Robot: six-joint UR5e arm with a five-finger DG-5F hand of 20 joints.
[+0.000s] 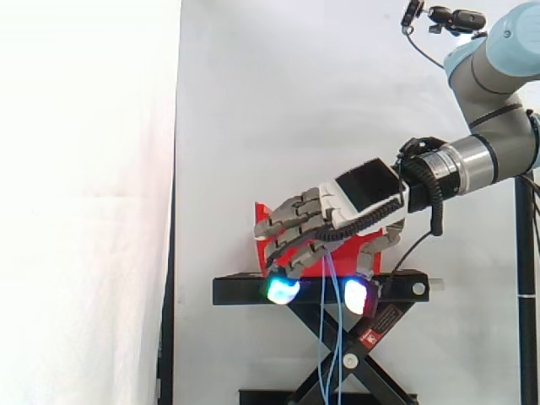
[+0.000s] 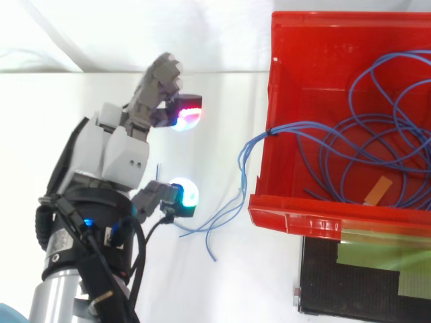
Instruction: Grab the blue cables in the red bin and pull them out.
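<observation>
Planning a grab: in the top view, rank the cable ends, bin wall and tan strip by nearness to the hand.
1. Cable ends, loose beside the hand.
2. Bin wall, farther right.
3. Tan strip, inside, farthest right.

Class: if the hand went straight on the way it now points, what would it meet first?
Probably nothing near: in the top view the hand points past the red bin, which lies to its side, towards the white curtain. The blue cables hang beside it, not ahead. Depth is uncertain.
</observation>
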